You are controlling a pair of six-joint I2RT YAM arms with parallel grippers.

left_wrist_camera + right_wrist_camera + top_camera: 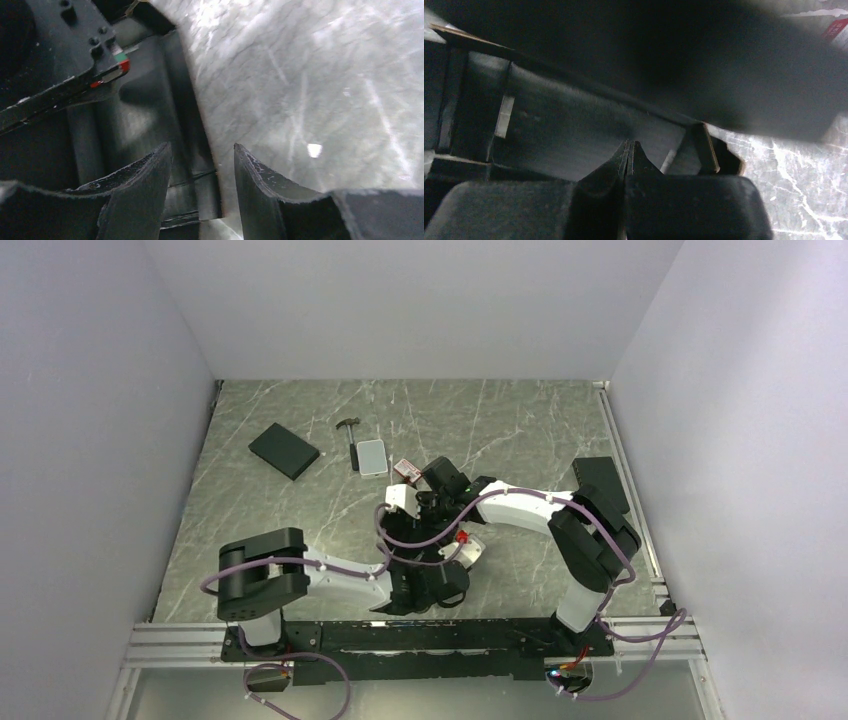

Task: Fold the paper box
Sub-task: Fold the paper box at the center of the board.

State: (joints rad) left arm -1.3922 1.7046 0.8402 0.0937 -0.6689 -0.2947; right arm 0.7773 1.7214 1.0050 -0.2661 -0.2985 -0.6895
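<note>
Both arms meet low over the near middle of a grey marble counter (520,425). The paper box (574,115), matte black creased cardboard, lies under them, largely hidden from above. The right gripper (629,146) is clenched, tips together against an inner panel. The left gripper (201,146) is released, its fingers (145,190) apart astride the box's edge. A black slab (284,450) and a silver case (372,456) lie farther back.
</note>
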